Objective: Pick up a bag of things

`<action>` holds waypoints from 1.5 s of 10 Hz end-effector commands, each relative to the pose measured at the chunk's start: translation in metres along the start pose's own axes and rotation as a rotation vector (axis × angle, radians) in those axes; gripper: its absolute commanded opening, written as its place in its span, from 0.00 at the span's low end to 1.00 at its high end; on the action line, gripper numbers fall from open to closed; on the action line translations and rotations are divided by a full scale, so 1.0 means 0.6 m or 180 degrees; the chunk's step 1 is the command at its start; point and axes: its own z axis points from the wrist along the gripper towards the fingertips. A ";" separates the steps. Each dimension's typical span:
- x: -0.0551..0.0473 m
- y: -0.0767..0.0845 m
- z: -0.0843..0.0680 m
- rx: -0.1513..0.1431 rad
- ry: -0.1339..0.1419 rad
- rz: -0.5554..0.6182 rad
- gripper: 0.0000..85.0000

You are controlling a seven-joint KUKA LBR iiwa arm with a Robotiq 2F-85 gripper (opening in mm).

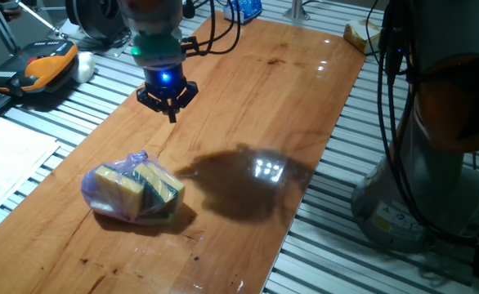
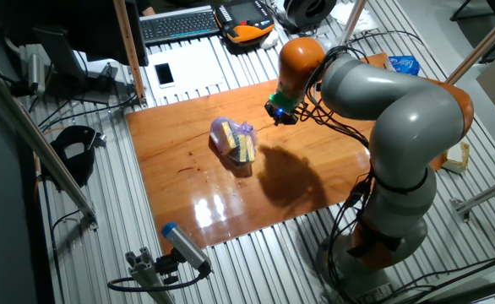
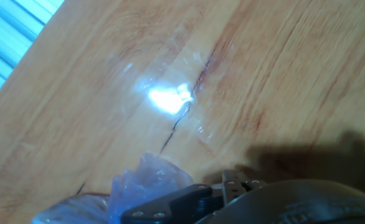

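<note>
Bag: bag (image 1: 133, 193) lies on wooden table (image 1: 305, 90).
Gripper: gripper (image 1: 171, 109) hangs above table, apart from bag.
Jaws: clenched, grasping nothing.

The arm (image 2: 399, 127) rises from its base at the table's edge, bends at a bulky grey elbow and reaches across with an orange wrist section. The hand (image 1: 168, 104) points downward, held above the table surface and touching nothing. A blue light glows on the hand's body just above the fingers. The fingers sit close together, holding nothing; they are fully closed.
</note>
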 end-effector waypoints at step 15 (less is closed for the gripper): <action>0.014 0.001 0.028 0.0116 -0.0150 -0.0013 0.00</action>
